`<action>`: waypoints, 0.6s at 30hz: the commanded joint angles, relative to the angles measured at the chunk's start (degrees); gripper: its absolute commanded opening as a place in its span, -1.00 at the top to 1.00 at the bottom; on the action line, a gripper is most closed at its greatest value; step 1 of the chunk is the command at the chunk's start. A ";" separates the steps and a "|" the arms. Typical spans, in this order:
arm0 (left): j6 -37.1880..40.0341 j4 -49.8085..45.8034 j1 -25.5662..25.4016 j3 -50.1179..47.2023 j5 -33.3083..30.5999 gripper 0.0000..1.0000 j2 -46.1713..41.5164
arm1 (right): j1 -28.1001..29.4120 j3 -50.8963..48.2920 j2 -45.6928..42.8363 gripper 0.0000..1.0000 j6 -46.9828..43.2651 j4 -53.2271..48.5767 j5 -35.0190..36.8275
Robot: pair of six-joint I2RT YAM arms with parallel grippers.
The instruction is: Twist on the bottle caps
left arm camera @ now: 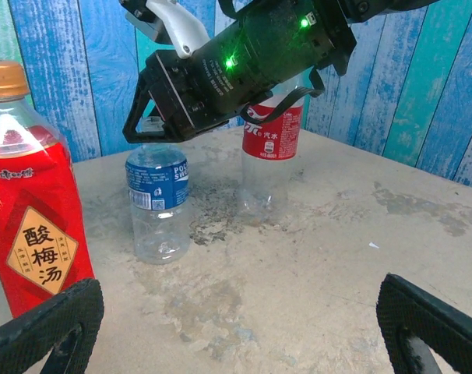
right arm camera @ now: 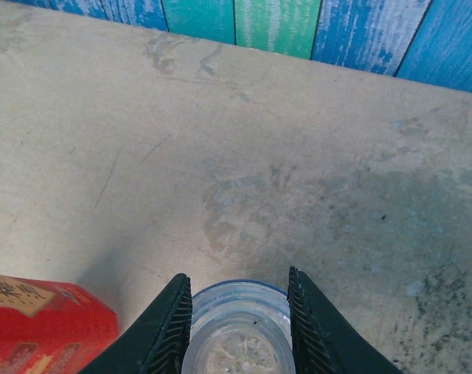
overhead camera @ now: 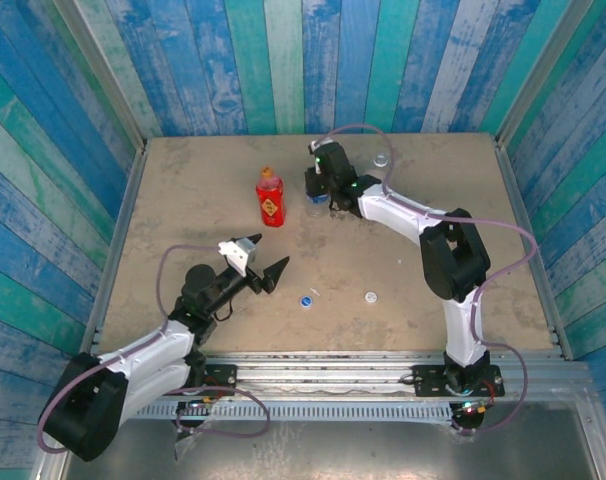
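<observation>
At the far middle of the table (overhead camera: 183,190), my right gripper (right arm camera: 236,282) pinches the short clear bottle (right arm camera: 237,339) at its open neck.
Both fingers press the neck's sides, the mouth squarely between them; my left gripper (overhead camera: 263,262) hangs wide open and empty near the blue cap (overhead camera: 307,299).

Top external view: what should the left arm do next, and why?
Probably keep the open left end effector level, ready to take the bottle's body: the right end effector seems to grip the uncapped short clear plastic bottle with a blue label.
</observation>
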 commanded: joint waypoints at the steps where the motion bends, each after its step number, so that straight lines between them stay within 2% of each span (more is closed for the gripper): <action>1: 0.85 3.03 -0.09 1.60 0.52 -0.87 1.50 | -0.13 -1.17 -1.43 0.57 -2.34 -1.10 -3.08; 7: 0.67 12.12 -0.05 1.31 -0.30 -0.87 7.98 | 0.60 -7.76 -6.96 0.60 -5.29 1.66 -8.06; 13: -0.44 24.12 -0.23 4.37 0.98 -0.88 22.61 | 3.29 -15.98 -13.96 0.60 -9.24 4.62 -10.61; 18: 0.72 28.99 -0.64 7.99 2.26 -0.90 32.38 | 5.55 -22.82 -19.61 0.60 -9.86 9.61 -11.63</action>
